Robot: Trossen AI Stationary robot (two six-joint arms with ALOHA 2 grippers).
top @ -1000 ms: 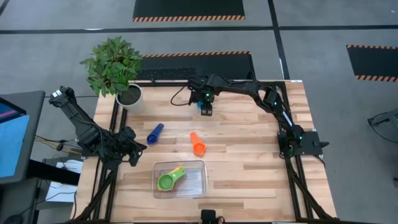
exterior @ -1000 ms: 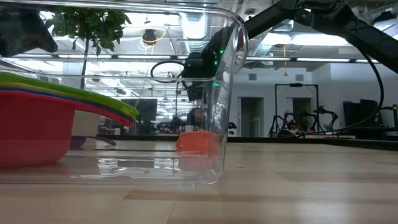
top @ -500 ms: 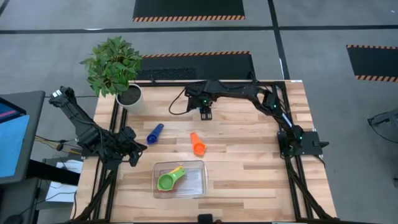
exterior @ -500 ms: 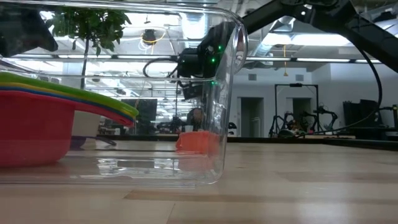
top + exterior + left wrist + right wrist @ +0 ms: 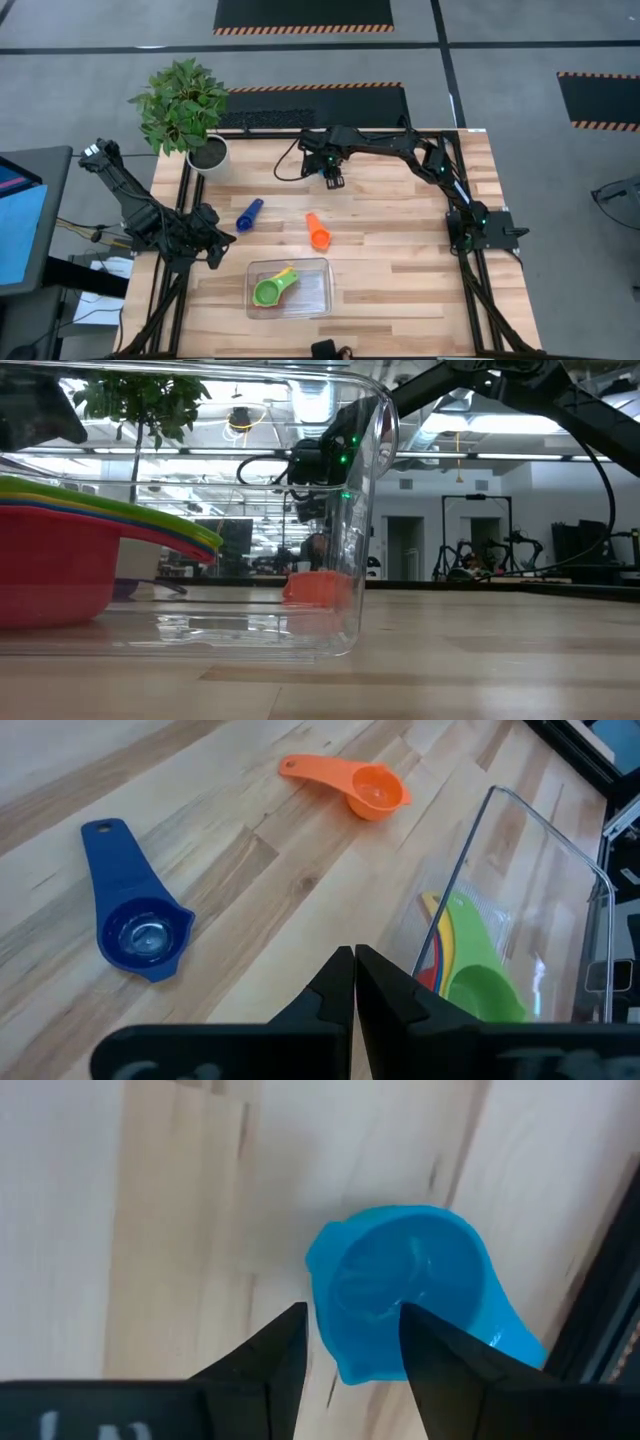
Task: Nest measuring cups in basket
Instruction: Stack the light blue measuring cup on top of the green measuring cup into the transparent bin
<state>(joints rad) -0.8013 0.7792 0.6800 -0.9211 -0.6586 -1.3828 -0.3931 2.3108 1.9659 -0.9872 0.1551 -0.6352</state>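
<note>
High view: the right gripper [image 5: 334, 180] hangs over the far edge of the pale wooden worktop [image 5: 400, 270], slightly nearer the middle than a second ago, when it sat closer to that edge. Half a second ago it was a touch further toward the left side. Nothing else has shifted. The left gripper [image 5: 214, 250] waits at the left edge. The dark blue plastic measuring cup [image 5: 248, 214] and the orange plastic measuring cup [image 5: 317, 232] lie apart near the middle of the worktop. The clear rectangular plastic basket [image 5: 322, 290] sits near the front edge, holding the nested stack with the green plastic measuring cup [image 5: 270, 291] on top. A leafy green plant in a white pot [image 5: 208, 154] stands at the far left corner.

Low view: the basket's clear wall [image 5: 370, 510] fills the foreground and partly screens the right gripper [image 5: 312, 510], which hangs above the orange cup [image 5: 318, 586]. The red plastic measuring cup [image 5: 50, 570] forms the bottom of the stack.

Left wrist view: the left gripper's fingers [image 5: 330, 1000] are pressed together, holding nothing. Beyond them lie the dark blue cup [image 5: 135, 910], the orange cup [image 5: 355, 785] and the basket [image 5: 545, 850] with the green cup [image 5: 480, 980].

Right wrist view: the right gripper [image 5: 352, 1345] has its fingers [image 5: 275, 1355] apart, one just outside the rim and the other over the bowl of the light blue plastic measuring cup [image 5: 405, 1305], which rests on the worktop near its far edge; the grip is not closed on it.
</note>
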